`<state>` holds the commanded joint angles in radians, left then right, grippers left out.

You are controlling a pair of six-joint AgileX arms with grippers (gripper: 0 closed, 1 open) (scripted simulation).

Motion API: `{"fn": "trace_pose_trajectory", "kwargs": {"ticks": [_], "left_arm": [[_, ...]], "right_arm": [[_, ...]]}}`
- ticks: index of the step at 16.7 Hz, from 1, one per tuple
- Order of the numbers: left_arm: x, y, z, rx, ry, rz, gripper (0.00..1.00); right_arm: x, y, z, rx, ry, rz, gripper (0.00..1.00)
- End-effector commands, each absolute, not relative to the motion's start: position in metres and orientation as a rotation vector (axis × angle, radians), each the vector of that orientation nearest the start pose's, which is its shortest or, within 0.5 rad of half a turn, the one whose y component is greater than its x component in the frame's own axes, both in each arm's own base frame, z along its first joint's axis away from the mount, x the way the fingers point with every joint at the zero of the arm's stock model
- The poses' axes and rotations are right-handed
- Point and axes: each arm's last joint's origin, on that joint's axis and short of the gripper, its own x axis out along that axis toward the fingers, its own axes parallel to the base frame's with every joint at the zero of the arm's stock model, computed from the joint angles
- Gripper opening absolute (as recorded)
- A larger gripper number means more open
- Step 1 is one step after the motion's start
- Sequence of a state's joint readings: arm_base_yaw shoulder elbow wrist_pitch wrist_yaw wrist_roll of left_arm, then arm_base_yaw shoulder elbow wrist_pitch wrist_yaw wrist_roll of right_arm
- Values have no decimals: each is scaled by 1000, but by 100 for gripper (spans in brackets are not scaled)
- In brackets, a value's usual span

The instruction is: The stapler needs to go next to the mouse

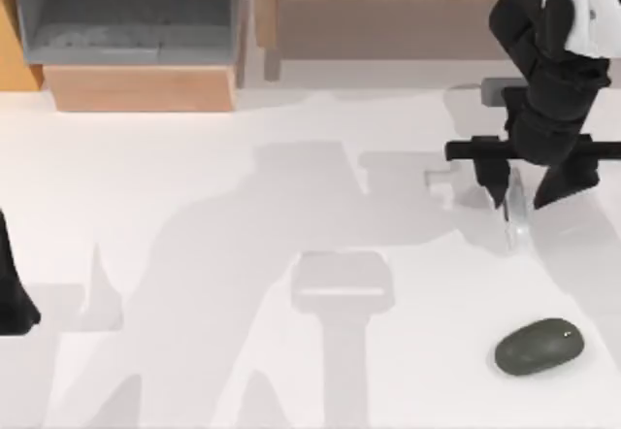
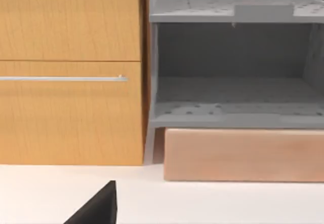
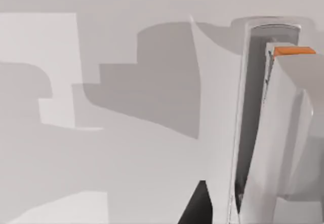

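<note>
One dark grey mouse [image 1: 540,346] sits on the white table [image 1: 194,254], and there's one pale stapler [image 1: 512,211] with one orange tab at its end. Two arms are in play: one left gripper [image 1: 15,298], one right gripper [image 1: 529,188]. One grey shelf unit [image 2: 235,67], one wooden cabinet [image 2: 71,72].

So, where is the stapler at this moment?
In the top view the stapler lies on the table's right side, under the right gripper, with the mouse nearer the front edge.
</note>
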<state>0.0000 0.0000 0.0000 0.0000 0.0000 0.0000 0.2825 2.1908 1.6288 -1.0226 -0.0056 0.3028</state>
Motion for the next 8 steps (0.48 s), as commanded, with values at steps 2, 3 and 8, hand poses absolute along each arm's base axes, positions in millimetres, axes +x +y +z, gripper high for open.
{"fn": "trace_pose_trajectory", "kwargs": {"ticks": [2, 3, 8], "left_arm": [[106, -1, 160, 0, 0, 0, 100], [106, -1, 160, 0, 0, 0, 100], [106, -1, 160, 0, 0, 0, 100]], "right_arm": [[399, 120, 136, 12, 1587, -6, 90], [399, 120, 136, 12, 1587, -6, 98], [399, 120, 136, 12, 1587, -6, 100]]}}
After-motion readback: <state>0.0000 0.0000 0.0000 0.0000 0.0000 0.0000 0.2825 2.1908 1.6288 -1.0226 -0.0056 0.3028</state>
